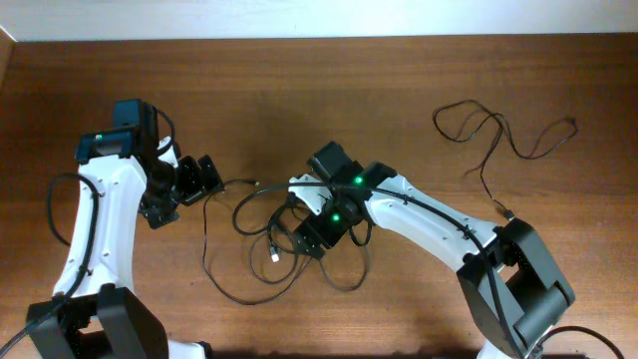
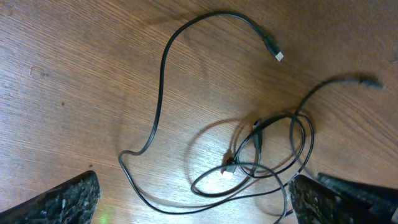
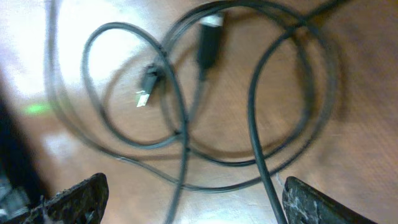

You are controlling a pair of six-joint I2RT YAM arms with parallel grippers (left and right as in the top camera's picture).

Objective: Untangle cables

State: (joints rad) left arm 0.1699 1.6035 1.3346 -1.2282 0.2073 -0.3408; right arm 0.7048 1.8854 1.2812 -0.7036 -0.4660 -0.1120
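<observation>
My right arm stretches low across the grainy wooden table (image 1: 299,80), right gripper (image 3: 196,208) spread wide over the looped tangle of thin black cables (image 3: 207,46). My left gripper (image 1: 204,179) hangs splayed just left of it.

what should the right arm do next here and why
Probably lower the right gripper onto a strand near the dark plug and close. Its jaws stand open just above the knotted cables, holding nothing, and the left gripper hovers open off to the side.
</observation>
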